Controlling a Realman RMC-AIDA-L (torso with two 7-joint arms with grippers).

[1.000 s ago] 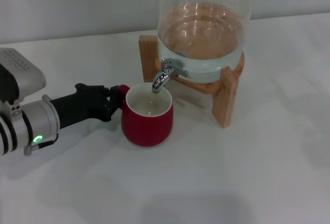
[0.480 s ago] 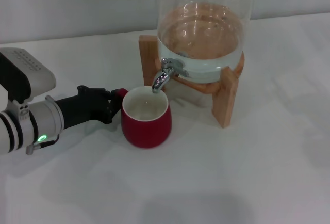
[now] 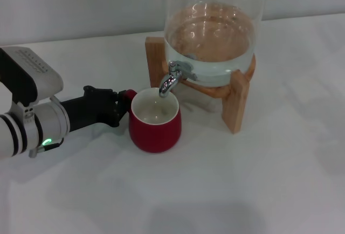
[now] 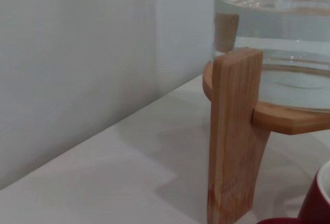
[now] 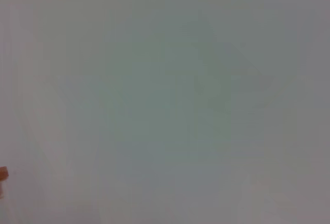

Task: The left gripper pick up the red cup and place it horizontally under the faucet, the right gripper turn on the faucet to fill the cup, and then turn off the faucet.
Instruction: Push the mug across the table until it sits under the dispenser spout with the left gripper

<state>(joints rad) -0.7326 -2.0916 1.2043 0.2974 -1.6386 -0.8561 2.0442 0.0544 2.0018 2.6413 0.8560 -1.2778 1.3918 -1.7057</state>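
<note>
The cup (image 3: pixel 155 122) stands upright on the tabletop (image 3: pixel 259 180) at centre frame, its open mouth directly below the spout of the faucet (image 3: pixel 171 79). The left claw (image 3: pixel 119 108) reaches in from the left of the frame and is clamped on the cup's handle side. The right claw is not in view; its wrist camera shows only blank surface.

Judging by this, placing is all but finished: the cup sits where water would fall into it, and no stream shows. Next the left claw should either steady the cup or let go, and the right claw must come in to the faucet lever.

Room is open to the right and in the lower part of the frame. The wooden stand (image 3: pixel 234 102) has a leg just right of the cup, and the jar (image 3: pixel 213 29) looms above the lever, so an approach from lower right looks safest.
</note>
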